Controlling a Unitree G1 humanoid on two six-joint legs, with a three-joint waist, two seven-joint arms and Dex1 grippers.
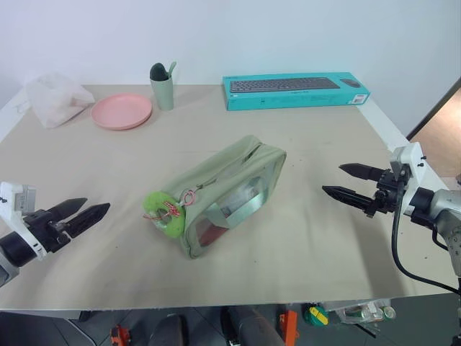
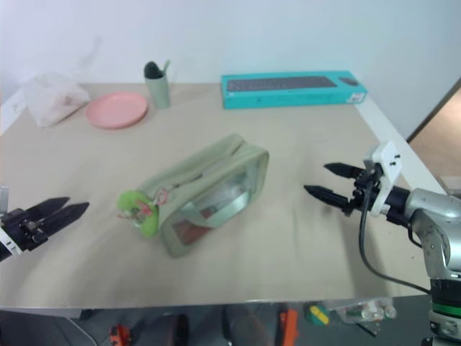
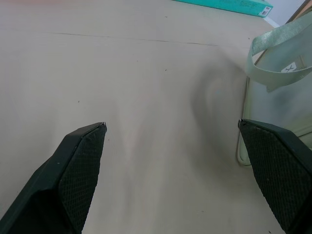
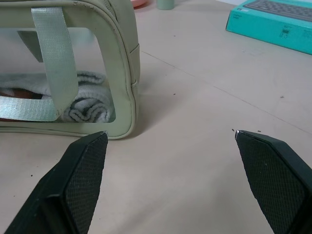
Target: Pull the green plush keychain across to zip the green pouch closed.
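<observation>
Beige table (image 1: 302, 151): both arms low, jaws spread empty, flanking green pouch (image 1: 227, 191).

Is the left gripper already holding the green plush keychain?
No, the left gripper is open and apart from the green plush keychain, with bare table between them.

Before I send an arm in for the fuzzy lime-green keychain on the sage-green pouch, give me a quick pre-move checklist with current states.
1. Left gripper open, holding nothing: ok.
2. Right gripper open, holding nothing: ok.
3. Fuzzy lime-green plush keychain in plain sight at the near-left end of the pouch, nothing on it: ok.
4. Boxy sage-green fabric pouch with clear front panel lying free on the table, both grippers apart from it: ok.
5. Zipper open along the top: cannot tell.
6. Teal keyboard box, pink plate and pale green cup at the far edge, away from the pouch: ok.
</observation>
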